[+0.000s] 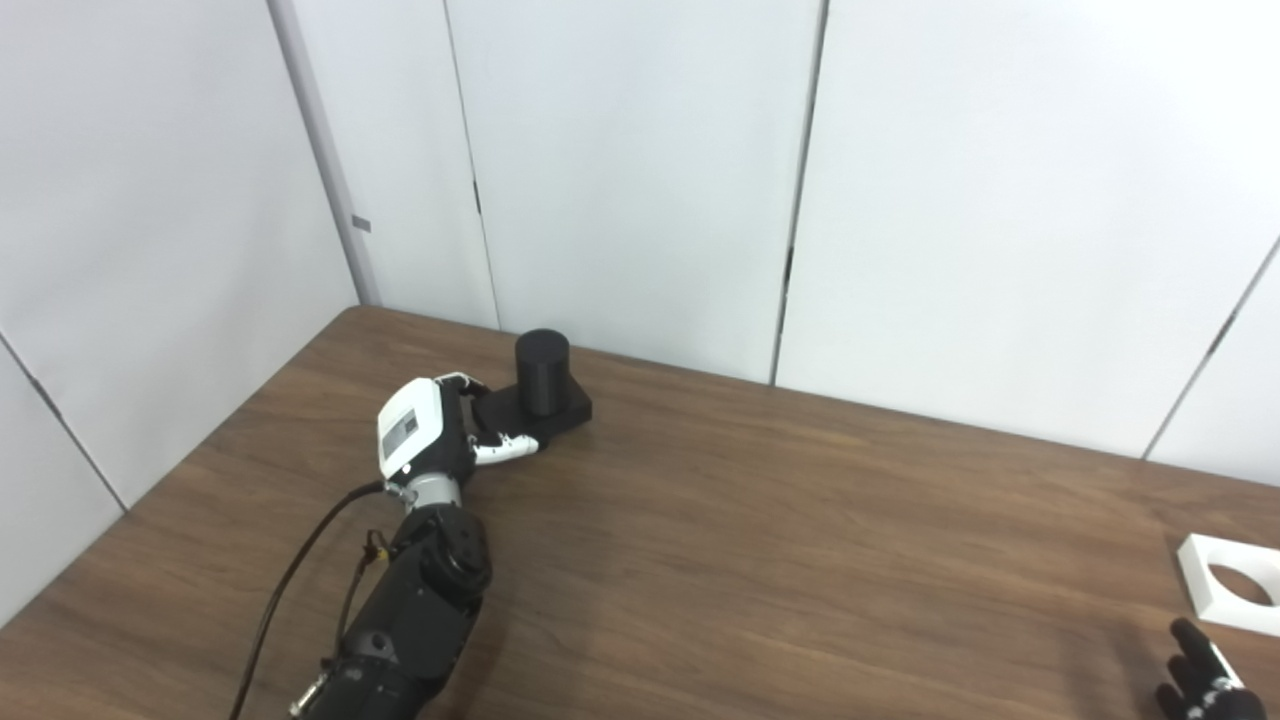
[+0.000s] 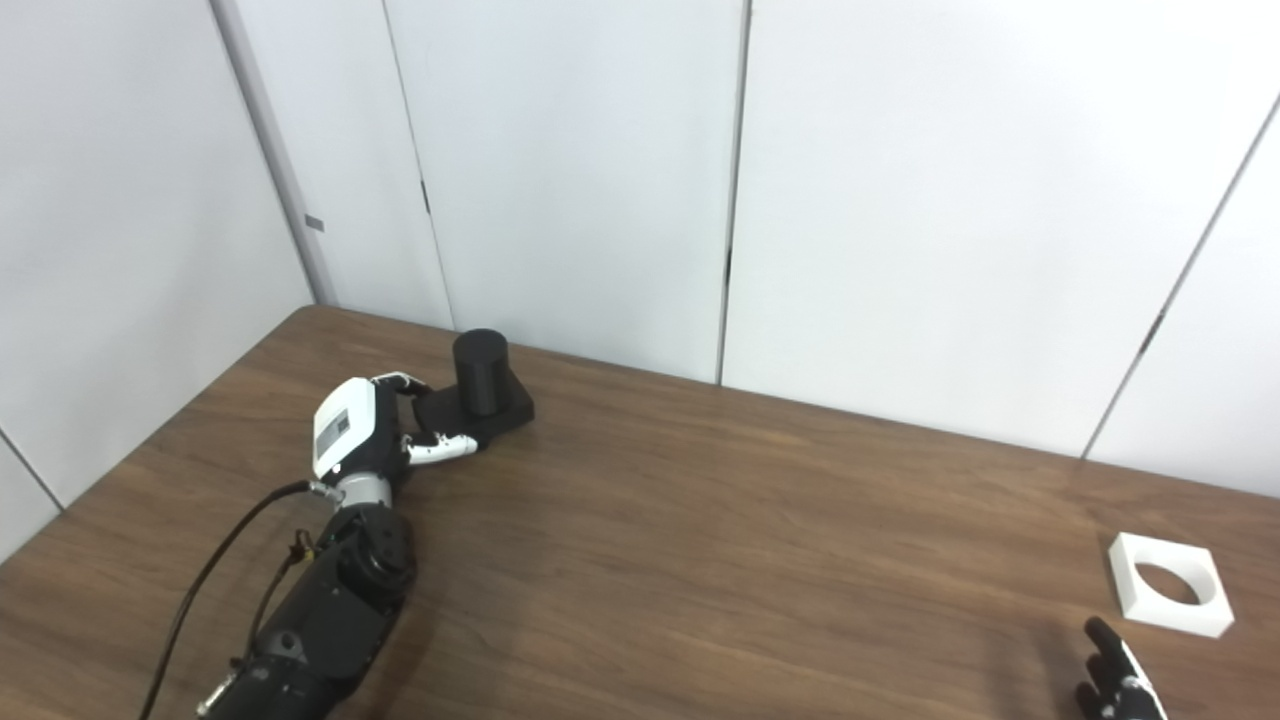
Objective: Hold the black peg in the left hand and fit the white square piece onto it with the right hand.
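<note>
Brown table, white walls. I see my left hand gripping the black peg by its base. My right hand is near the white square piece; can't tell its fingers.

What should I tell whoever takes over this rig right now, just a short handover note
Left hand: fingers around the square base of the black peg, which stands upright on the table near the far left corner.
Right hand: only its fingertips show at the bottom right edge; open or shut cannot be told.
White square piece: flat on the table, far right, untouched.
Done: peg reached.
Left: pick up the piece, fit it on the peg.
</note>
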